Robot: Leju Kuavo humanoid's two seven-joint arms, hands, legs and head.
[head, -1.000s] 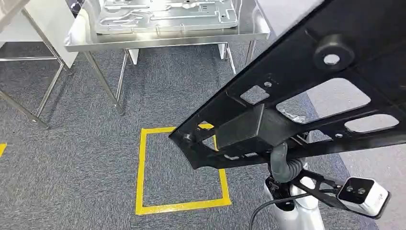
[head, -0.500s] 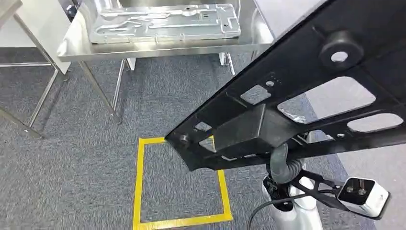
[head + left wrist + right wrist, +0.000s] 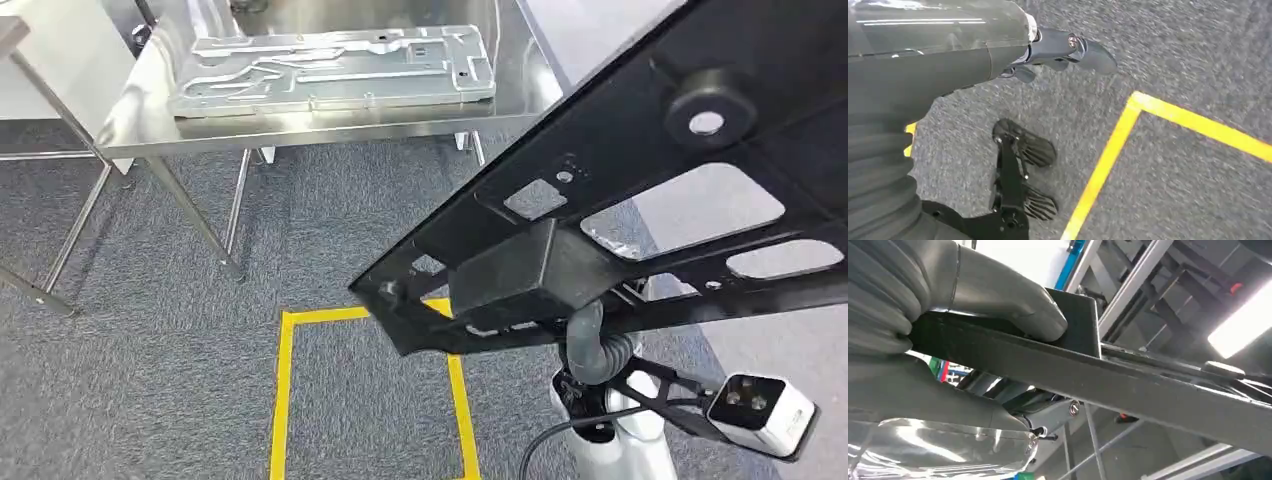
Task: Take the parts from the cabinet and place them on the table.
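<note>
Right hand [image 3: 948, 335] clamped on a black frame [image 3: 640, 190], thumb on top and fingers beneath, holding it tilted in the air, near and right of the steel table [image 3: 330, 125]. A little left of centre, on that table, lying flat: a grey plate [image 3: 330, 70]. Left hand [image 3: 1058, 50] hanging over grey carpet [image 3: 150, 350] beside yellow tape [image 3: 285, 390], fingers slightly bent, gripping nothing.

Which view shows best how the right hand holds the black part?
The right wrist view: the thumb lies across the black part, with the right hand around its edge. In the head view the part covers the hand. The left wrist view looks at the floor.
</note>
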